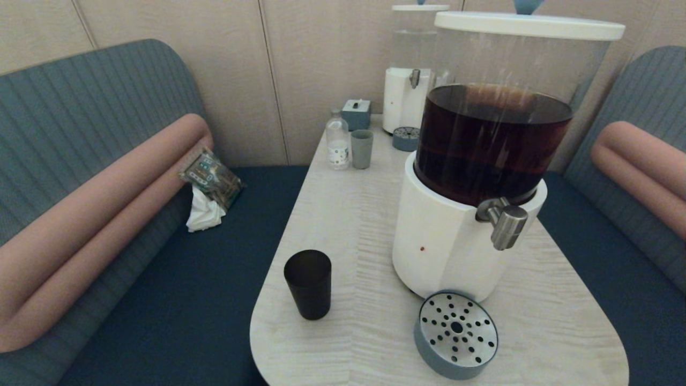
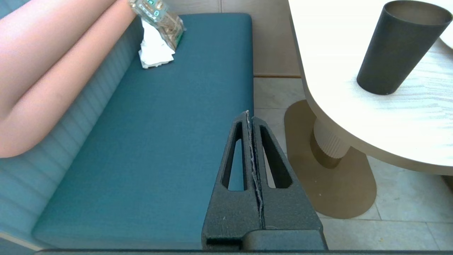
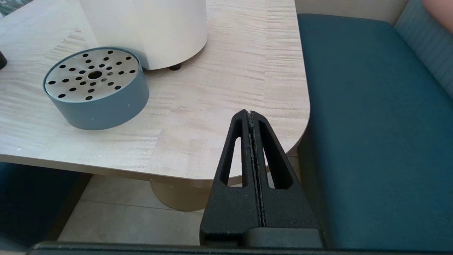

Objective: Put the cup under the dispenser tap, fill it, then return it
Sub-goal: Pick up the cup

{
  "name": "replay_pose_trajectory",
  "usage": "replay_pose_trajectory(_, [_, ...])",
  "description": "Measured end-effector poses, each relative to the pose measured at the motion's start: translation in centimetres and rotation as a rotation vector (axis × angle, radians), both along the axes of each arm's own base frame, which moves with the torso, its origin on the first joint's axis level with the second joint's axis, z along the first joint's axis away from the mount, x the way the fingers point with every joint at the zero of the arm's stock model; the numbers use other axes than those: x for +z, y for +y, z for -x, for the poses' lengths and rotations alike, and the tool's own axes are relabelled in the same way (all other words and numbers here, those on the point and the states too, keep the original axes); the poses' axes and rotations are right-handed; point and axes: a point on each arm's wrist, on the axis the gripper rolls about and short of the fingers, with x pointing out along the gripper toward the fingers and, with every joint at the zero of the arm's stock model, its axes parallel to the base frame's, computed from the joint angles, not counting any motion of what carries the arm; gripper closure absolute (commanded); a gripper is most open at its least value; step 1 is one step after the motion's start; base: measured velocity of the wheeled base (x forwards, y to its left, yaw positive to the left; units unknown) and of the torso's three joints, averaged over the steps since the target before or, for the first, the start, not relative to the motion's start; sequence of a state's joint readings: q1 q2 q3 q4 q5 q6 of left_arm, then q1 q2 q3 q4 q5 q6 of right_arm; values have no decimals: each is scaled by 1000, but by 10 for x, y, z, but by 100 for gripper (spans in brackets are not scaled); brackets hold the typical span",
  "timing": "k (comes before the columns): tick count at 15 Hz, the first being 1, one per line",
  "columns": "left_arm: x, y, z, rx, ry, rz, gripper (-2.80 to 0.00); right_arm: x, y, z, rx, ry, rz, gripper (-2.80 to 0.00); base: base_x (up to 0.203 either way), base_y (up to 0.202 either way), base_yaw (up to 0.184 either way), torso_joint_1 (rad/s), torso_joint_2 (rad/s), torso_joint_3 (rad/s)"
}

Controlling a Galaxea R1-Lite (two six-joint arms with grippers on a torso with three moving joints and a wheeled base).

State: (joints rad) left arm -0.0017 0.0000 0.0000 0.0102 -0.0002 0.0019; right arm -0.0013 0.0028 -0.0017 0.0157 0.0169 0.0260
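Note:
The dark cup (image 1: 308, 291) stands upright near the table's front left edge; the left wrist view also shows the cup (image 2: 400, 46). The steel dispenser tap (image 1: 506, 223) juts from the white-based dispenser (image 1: 445, 241) holding dark brown liquid. Below the tap sits a round grey drip tray (image 1: 456, 334), and the right wrist view also shows that drip tray (image 3: 95, 86). My left gripper (image 2: 249, 118) hangs shut and empty over the blue bench, below and left of the table. My right gripper (image 3: 250, 117) is shut and empty by the table's front right corner. Neither arm shows in the head view.
At the table's (image 1: 353, 214) far end stand a pale grey-green cup (image 1: 362, 149), a small bottle (image 1: 337, 140), a grey box (image 1: 356, 113) and a smaller clear-liquid dispenser (image 1: 410, 91). A packet and tissue (image 1: 209, 187) lie on the left bench. Blue benches flank the table.

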Motion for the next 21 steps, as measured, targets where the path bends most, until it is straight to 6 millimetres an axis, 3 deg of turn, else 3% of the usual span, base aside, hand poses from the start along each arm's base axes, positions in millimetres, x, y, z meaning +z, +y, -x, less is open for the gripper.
replay_pose_trajectory(8, [7,0,2,-1,-21,8,0,0,0,0,-1,0,-2,0,0,0,0,0,0,0])
replay_pose_trajectory(11, [51,-1,17,-59,-107,17,0,0,0,0,-1,0,-4,0,0,0,0,0,0,0])
replay_pose_trajectory(13, [83,-3,16,-153,-78,62,0,0,0,0,-1,-1,-5,0,0,0,0,0,0,0])
replay_pose_trajectory(15, [111,-4,1,-289,-25,103,0,0,0,0,-1,-1,-7,0,0,0,0,0,0,0])
replay_pose_trajectory(17, [127,-8,-23,-451,17,123,0,0,0,0,0,-1,-5,0,0,0,0,0,0,0])
replay_pose_trajectory(21, [123,-19,-80,-651,71,134,0,0,0,0,0,-1,-3,0,0,0,0,0,0,0])
